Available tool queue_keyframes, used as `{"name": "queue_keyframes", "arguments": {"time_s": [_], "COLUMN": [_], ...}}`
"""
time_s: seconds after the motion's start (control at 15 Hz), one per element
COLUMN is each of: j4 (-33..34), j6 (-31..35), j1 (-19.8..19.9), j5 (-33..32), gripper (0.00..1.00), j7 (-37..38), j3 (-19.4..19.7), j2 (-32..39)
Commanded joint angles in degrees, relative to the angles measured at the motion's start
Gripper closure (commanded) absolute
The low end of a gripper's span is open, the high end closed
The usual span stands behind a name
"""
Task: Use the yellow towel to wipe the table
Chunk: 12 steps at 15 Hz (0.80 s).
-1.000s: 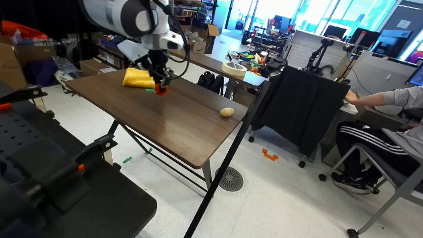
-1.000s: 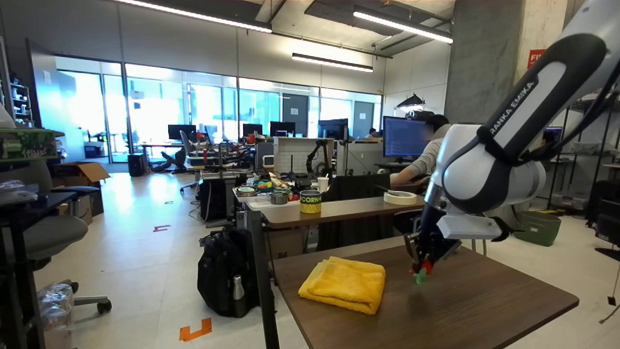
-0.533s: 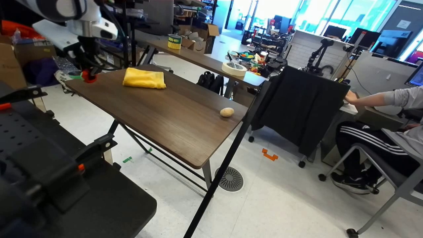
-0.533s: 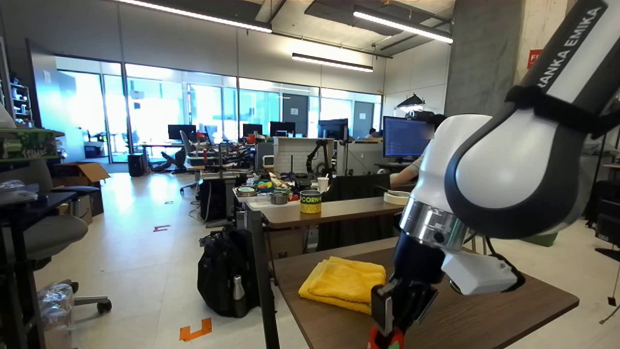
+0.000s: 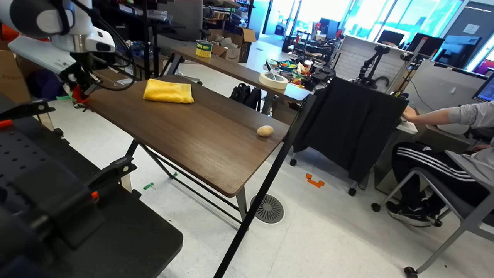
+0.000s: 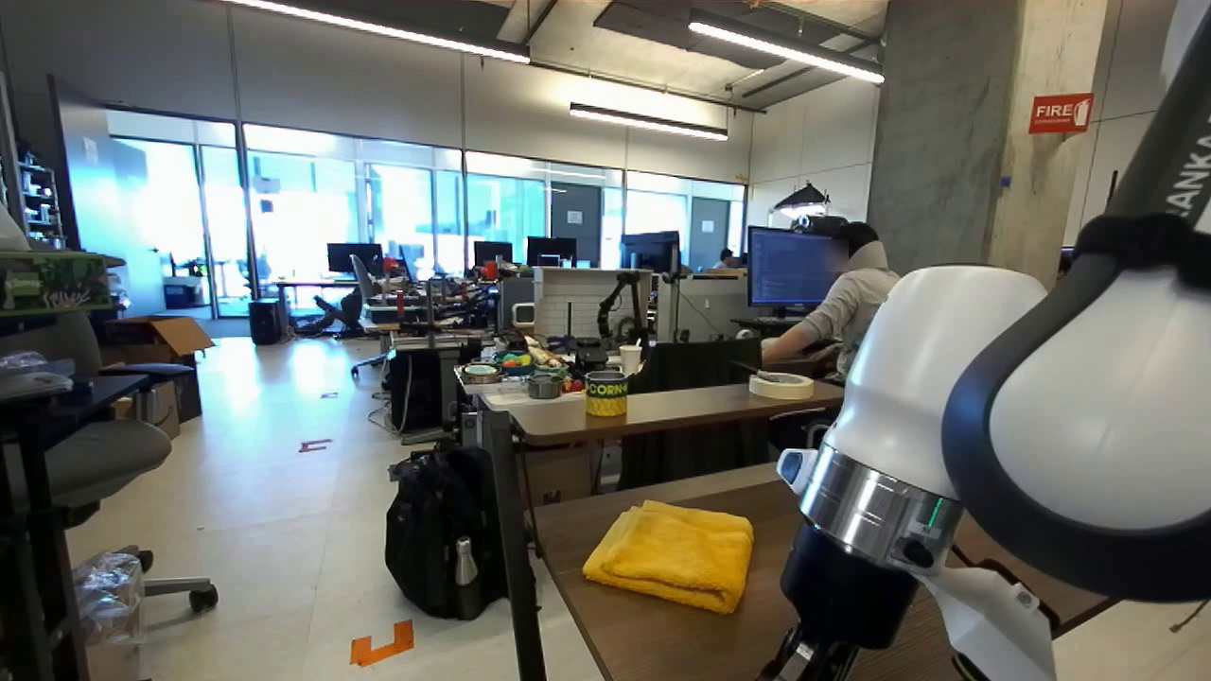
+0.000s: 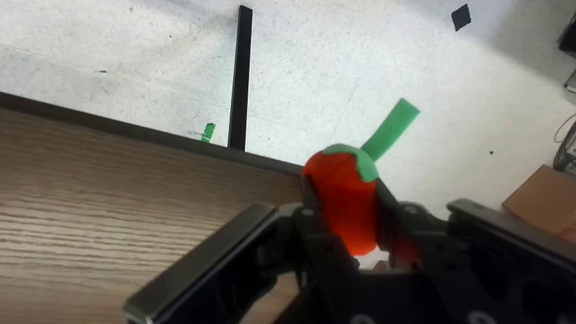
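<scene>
Your gripper (image 7: 345, 185) has its jaws nearly together, parted only by the red object (image 7: 345, 204) clamped between them; in the wrist view that object's green cap (image 7: 366, 168) and green stalk (image 7: 390, 129) jut past the jaw tips toward the upper right, with the pale floor (image 7: 315, 81) behind; the edge of the table (image 5: 193, 143) shows just beside the held object there, though you cannot tell the height between them; in an exterior view your arm (image 5: 46, 19) reaches in from the upper left and the gripper hangs by the table's corner; in an exterior view the bottom edge cuts your gripper off; the yellow towel (image 6: 674, 555) lies folded on the table in both exterior views, near one end, with your gripper apart from it; in an exterior view a beige potato-like object (image 5: 265, 131) rests near the opposite end, well apart from the towel; beyond your table stands a narrow brown desk (image 6: 695, 405), carrying a can labelled CORN (image 6: 606, 393) and a cream tape roll (image 6: 781, 386); a black backpack (image 6: 440, 534) sits on the floor beside the table, with an orange tape mark (image 6: 382, 645) near it; farther back a person in a grey top (image 6: 856, 293) sits at a lit monitor (image 6: 793, 270).
</scene>
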<state>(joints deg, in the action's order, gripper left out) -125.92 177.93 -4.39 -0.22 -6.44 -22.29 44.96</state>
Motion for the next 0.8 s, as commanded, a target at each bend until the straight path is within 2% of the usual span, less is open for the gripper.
{"name": "queue_keyframes", "arguments": {"time_s": [0.0,0.33,0.73], "j4": [0.06,1.29,5.90], "j6": [4.57,9.25,8.75], "j1": [2.23,4.02,3.14], "j5": [-3.12,-5.56,-5.40], "gripper": [0.97,0.97,0.97], "j7": [-2.98,-2.78,-1.78], "j3": [-0.96,-0.70,4.46], "j2": [1.30,1.29,2.70]}}
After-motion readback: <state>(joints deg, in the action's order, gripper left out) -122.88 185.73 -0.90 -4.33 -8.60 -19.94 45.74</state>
